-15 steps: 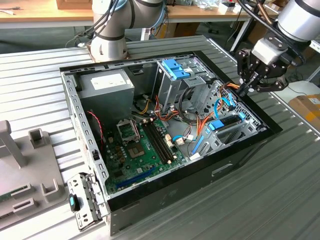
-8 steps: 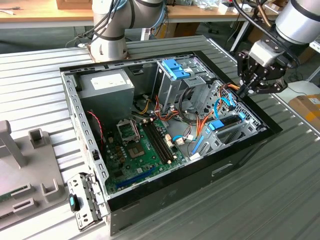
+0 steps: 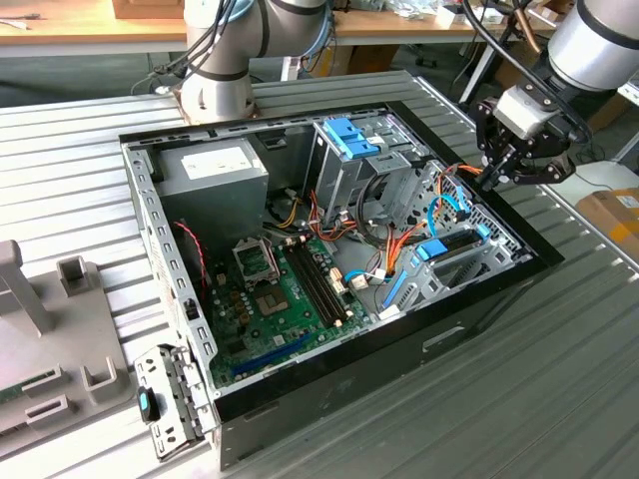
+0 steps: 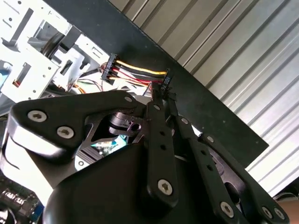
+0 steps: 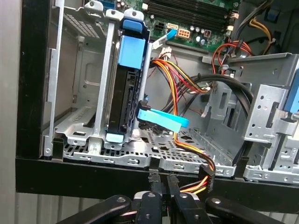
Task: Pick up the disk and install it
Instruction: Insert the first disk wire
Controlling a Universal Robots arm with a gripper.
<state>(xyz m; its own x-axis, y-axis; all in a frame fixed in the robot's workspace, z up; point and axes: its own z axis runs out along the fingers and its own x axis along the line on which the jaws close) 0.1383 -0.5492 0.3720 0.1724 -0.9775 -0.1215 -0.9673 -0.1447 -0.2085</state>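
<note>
The flat grey-black metal disk edged by its bright blue plastic bracket point(image 5: 125, 93) is already sitting upright in a slot of the silver perforated metal drive cage point(image 5: 88, 135), so the picking up and seating are looking done. Whether it is fully latched cannot be told. A flat light-blue data cable point(image 5: 161, 120) is lying just beside the disk's lower corner, and it is unclear whether it is plugged in.

The black multi-link gripper point(image 5: 161, 179) is hovering over the rim of the open black desktop computer case point(image 3: 479, 329), at the exterior view's right. Its fingers are drawn almost together with a black power connector held between them. The connector is on yellow, red and black wires point(image 4: 163, 80).

The case is holding the cage, a green motherboard point(image 3: 270, 299) and loose wiring, while the cage slot next to the disk is standing bare
</note>
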